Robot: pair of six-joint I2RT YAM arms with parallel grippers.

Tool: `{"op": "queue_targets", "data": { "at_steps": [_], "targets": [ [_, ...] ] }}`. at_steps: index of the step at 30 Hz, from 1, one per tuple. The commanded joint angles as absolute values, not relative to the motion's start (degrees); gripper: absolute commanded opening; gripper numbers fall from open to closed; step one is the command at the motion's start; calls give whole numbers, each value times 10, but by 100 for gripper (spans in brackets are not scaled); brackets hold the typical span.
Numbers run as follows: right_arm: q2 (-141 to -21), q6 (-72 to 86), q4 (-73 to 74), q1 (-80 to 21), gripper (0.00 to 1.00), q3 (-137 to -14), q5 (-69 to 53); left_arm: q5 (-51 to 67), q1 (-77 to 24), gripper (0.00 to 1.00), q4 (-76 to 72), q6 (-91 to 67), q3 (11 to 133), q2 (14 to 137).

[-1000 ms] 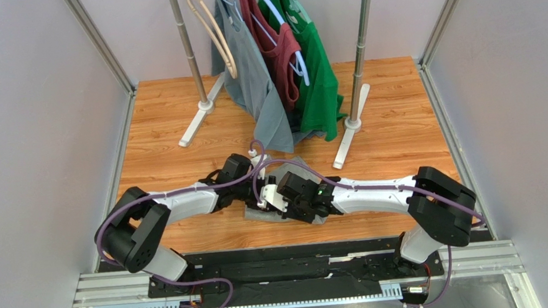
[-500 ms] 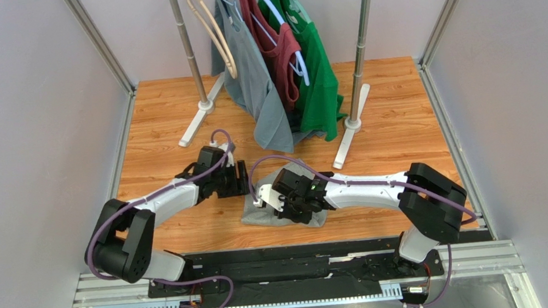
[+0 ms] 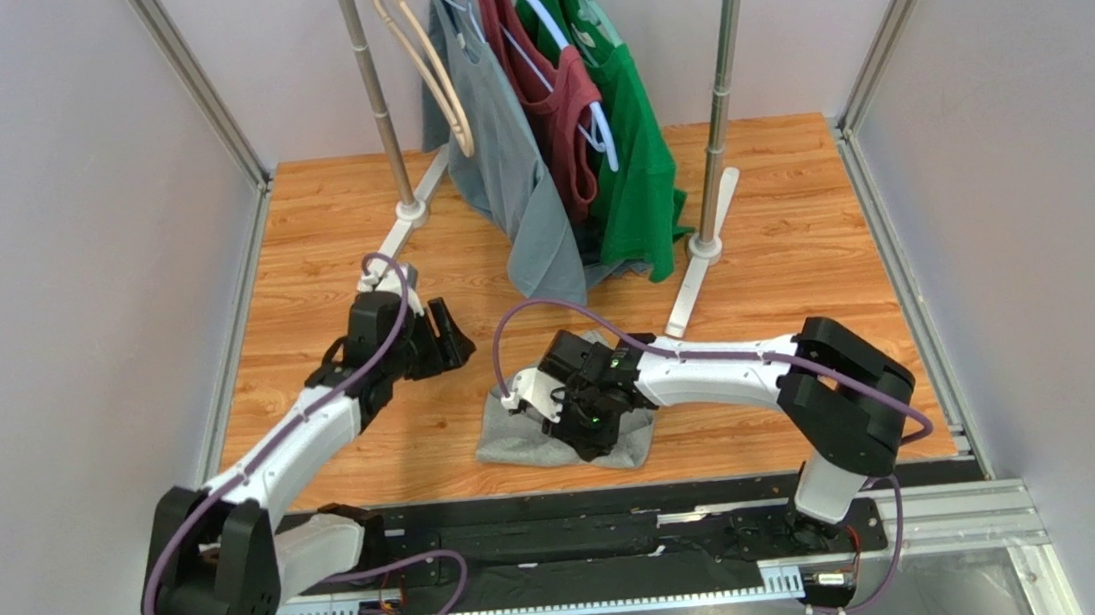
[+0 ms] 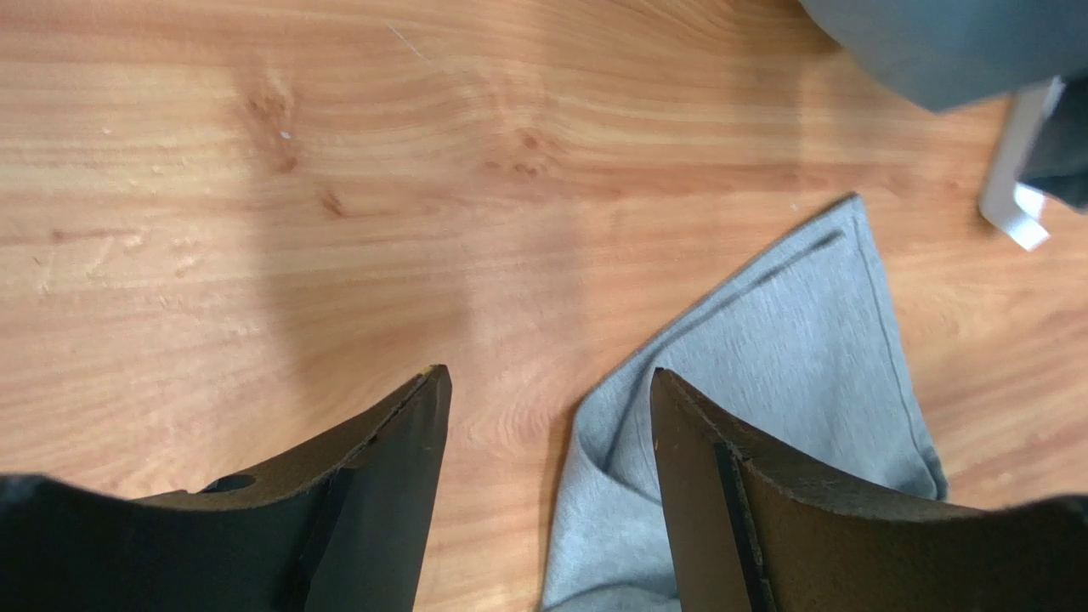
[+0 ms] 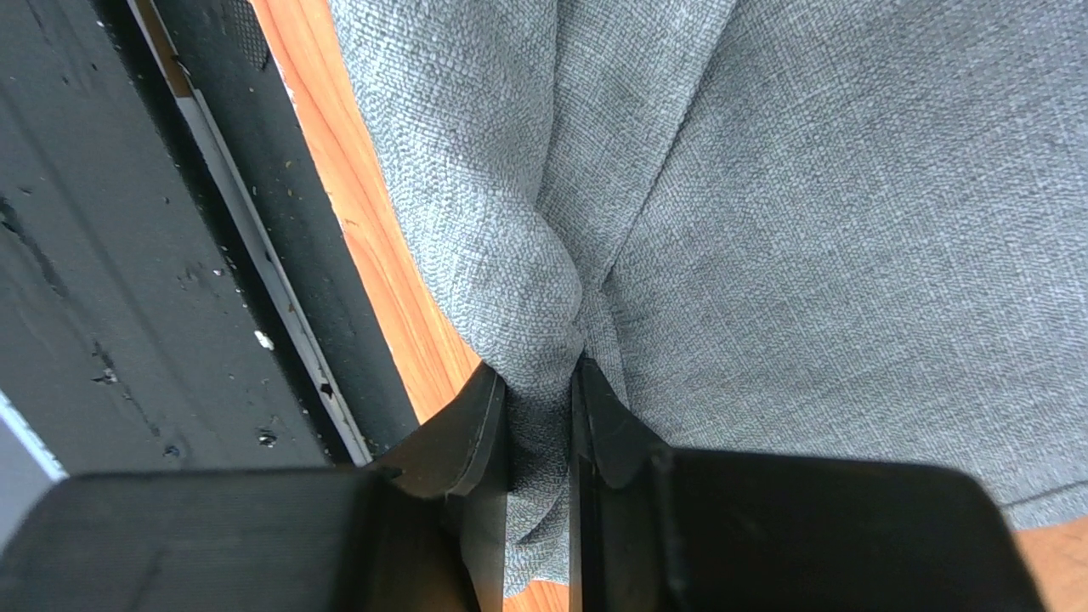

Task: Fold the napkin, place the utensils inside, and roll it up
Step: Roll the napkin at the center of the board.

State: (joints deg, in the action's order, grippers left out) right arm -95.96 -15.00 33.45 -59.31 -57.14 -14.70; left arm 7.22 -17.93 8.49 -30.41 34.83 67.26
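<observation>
The grey napkin (image 3: 518,439) lies bunched on the wooden floor near the front rail, partly under my right arm. My right gripper (image 3: 581,416) is shut on a pinched fold of it; in the right wrist view the cloth (image 5: 830,230) is squeezed between the fingers of that gripper (image 5: 539,383). My left gripper (image 3: 453,341) hovers open to the far left of the napkin and holds nothing. In the left wrist view a corner of the napkin (image 4: 792,370) lies beside the right finger of this gripper (image 4: 549,389). The utensils are out of view.
A clothes rack stands at the back with a grey shirt (image 3: 501,146), a maroon one (image 3: 556,96) and a green one (image 3: 628,134). Its white feet (image 3: 390,248) (image 3: 691,286) rest on the floor. The black base rail (image 3: 575,524) borders the near edge.
My left arm has swung away from the napkin, back and to the left, its gripper open. The right gripper stayed shut on the cloth and shifted slightly left, and more napkin now shows.
</observation>
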Motion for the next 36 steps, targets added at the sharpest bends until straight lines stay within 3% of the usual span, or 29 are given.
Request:
{"op": "queue_targets", "data": {
  "at_steps": [1,13,29,36],
  "targets": [
    [-981,-127,334,-579,0,-583,-201,115,-177,66,12,-339,265,598],
    [-1048,-143,369,-487,0,-631,-336,197,-178,62,-47,-339,136,408],
    [-1118,-153,410,-405,0,-677,-399,282,-185,59,-99,-345,91,407],
    [-1126,-150,413,-393,0,-680,-401,248,-217,59,-96,-336,99,446]
  ]
}}
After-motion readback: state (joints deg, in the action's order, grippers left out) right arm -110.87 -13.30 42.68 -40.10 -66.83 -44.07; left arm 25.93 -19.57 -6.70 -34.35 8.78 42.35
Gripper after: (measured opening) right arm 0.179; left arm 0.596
